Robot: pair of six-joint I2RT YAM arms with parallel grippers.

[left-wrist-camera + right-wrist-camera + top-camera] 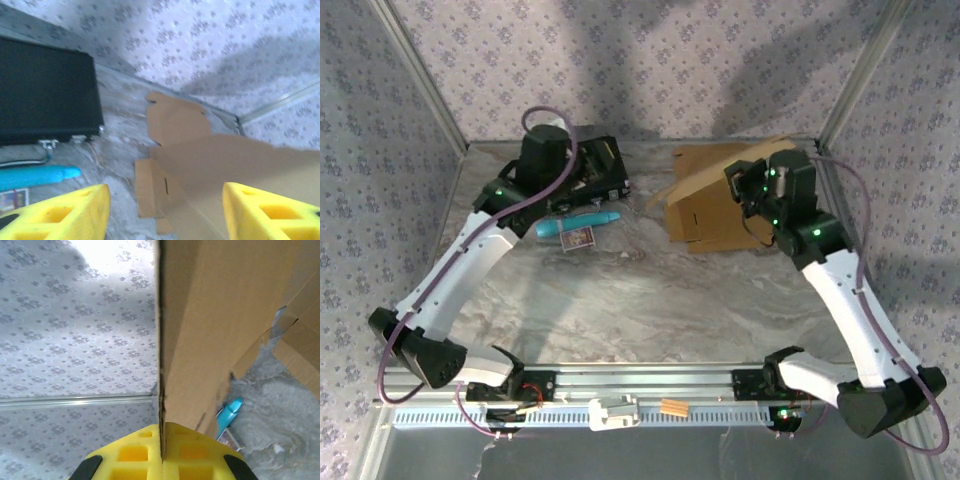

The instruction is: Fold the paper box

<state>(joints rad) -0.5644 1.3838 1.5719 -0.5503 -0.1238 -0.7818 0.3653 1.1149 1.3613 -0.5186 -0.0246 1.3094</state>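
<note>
1. The paper box (pixel 715 205) sits at the far right of the surface (pixel 620 290). It is a brown cardboard blank, half raised: one panel on edge, flaps splayed flat.
2. My right fingers (pixel 130 457) are clamped together on that upright panel's edge.
3. My left fingers (pixel 65 210) stand apart and empty, aimed at the box, near a black case (pixel 45 95).
4. I judge we're mid-fold. Next, the left should catch a loose flap and turn it in while the right steadies.
</note>
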